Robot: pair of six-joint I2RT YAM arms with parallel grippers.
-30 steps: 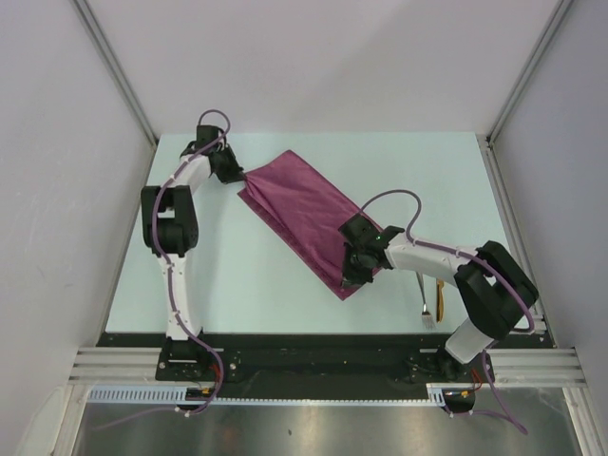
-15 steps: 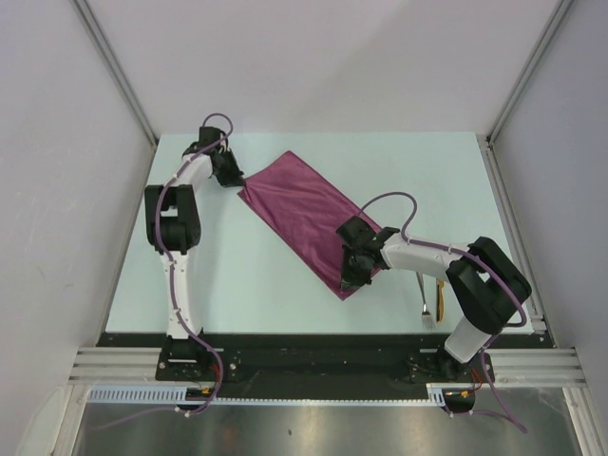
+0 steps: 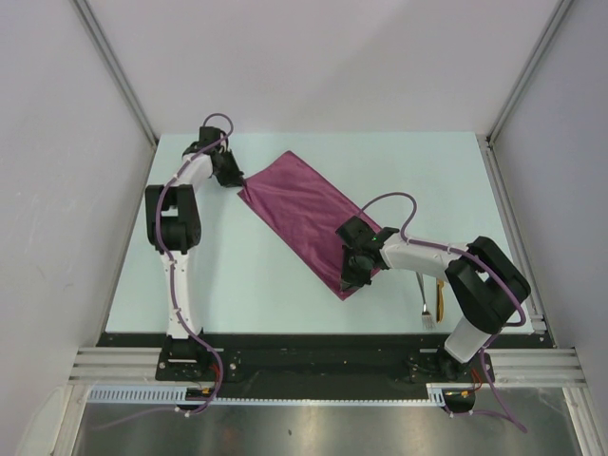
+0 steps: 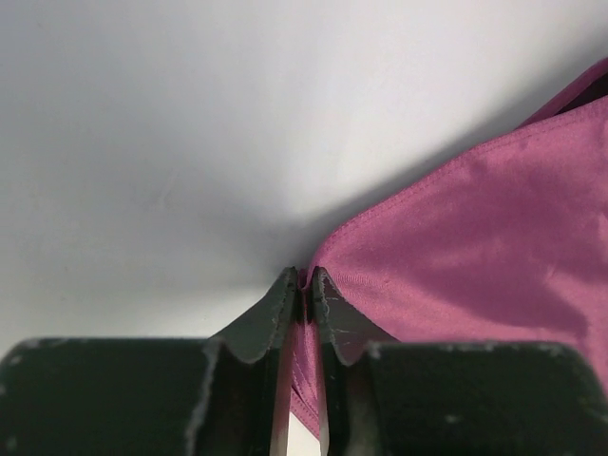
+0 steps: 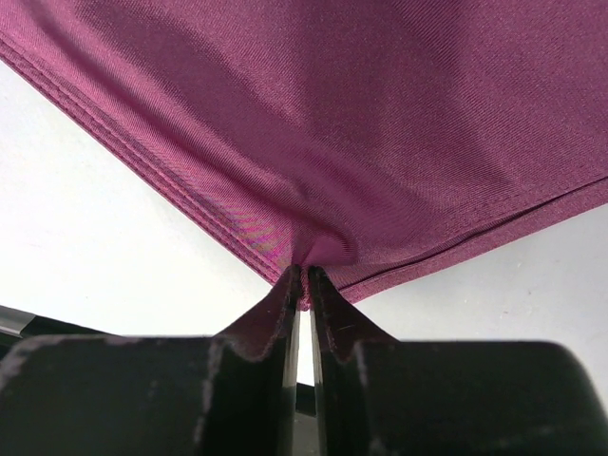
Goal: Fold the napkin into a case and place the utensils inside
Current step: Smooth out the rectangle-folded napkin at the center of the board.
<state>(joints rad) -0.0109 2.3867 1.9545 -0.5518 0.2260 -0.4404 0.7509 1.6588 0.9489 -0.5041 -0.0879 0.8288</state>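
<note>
Across the frame's centre, the folded plum napkin [image 3: 302, 211] lies diagonally on the table [image 3: 256, 294], its upper-left corner pinched by the left gripper [image 4: 304, 281], its lower-right end by the right gripper [image 5: 302, 277]. Should either claw pull away without fully releasing, the thin cloth could snag and unfold; the utensils [image 3: 429, 306] lie at lower right, outside it.

Before me lies a pale blue-green table [image 3: 285, 285], enclosed by a white back wall [image 3: 323, 57] and two side walls. Slanting metal posts [image 3: 114, 71] stand at its far corners. Nearest to me run a black strip [image 3: 313, 342], an aluminium rail [image 3: 114, 364] and a steel sheet [image 3: 323, 427].
</note>
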